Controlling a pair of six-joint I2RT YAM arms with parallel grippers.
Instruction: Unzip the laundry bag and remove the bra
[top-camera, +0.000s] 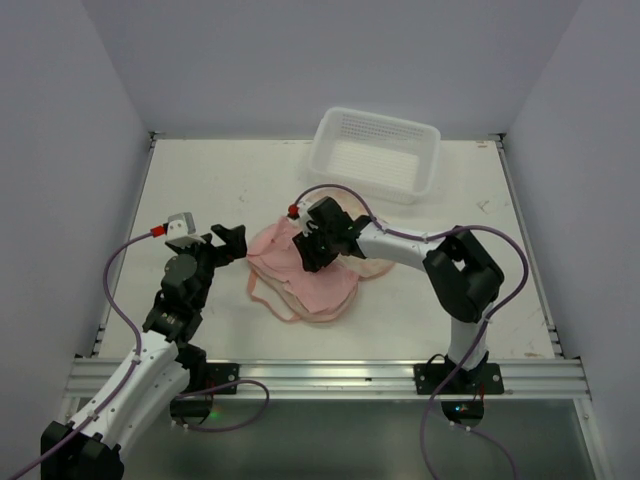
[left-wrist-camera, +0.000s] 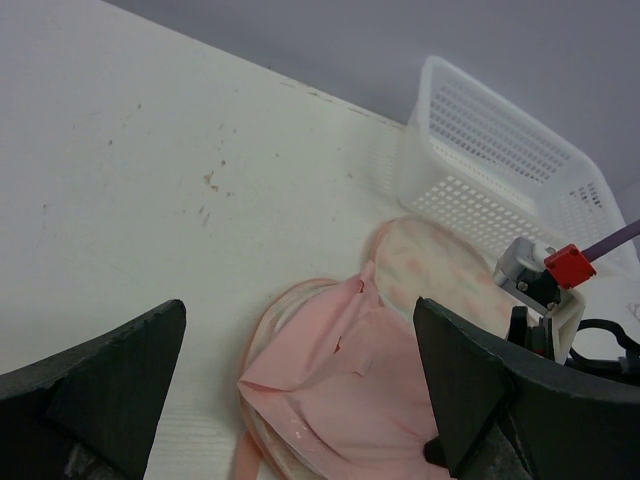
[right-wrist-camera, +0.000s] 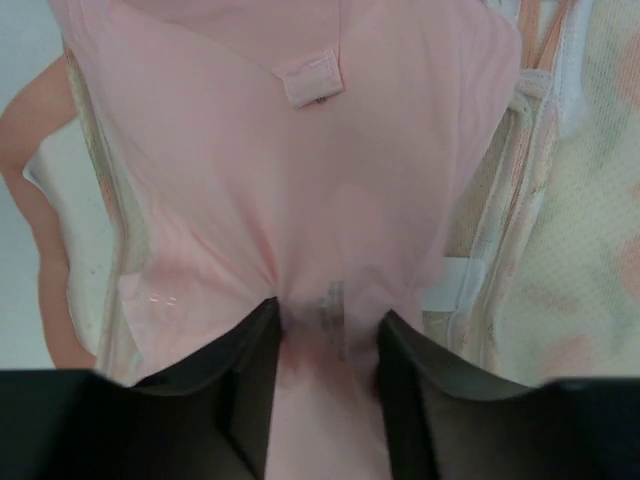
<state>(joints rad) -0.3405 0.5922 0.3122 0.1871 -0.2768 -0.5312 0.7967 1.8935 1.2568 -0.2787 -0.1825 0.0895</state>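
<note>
The laundry bag (top-camera: 376, 268) lies open in the middle of the table, its pale mesh lining (right-wrist-camera: 590, 250) showing. The plain light-pink bra (top-camera: 312, 285) is spread over the bag's left lobe. My right gripper (top-camera: 310, 250) reaches down onto the bra (right-wrist-camera: 300, 160), and a puckered fold of the pink fabric is gathered between its black fingers (right-wrist-camera: 250, 370). My left gripper (top-camera: 232, 243) hovers wide open just left of the bag, holding nothing. In the left wrist view the bra (left-wrist-camera: 350, 390) lies ahead, between the spread fingers (left-wrist-camera: 120, 370).
A white plastic lattice basket (top-camera: 375, 150) stands at the back of the table, behind the bag. A thin pink strap (top-camera: 268, 300) loops out on the table at the bag's near left side. Grey walls enclose the table on three sides.
</note>
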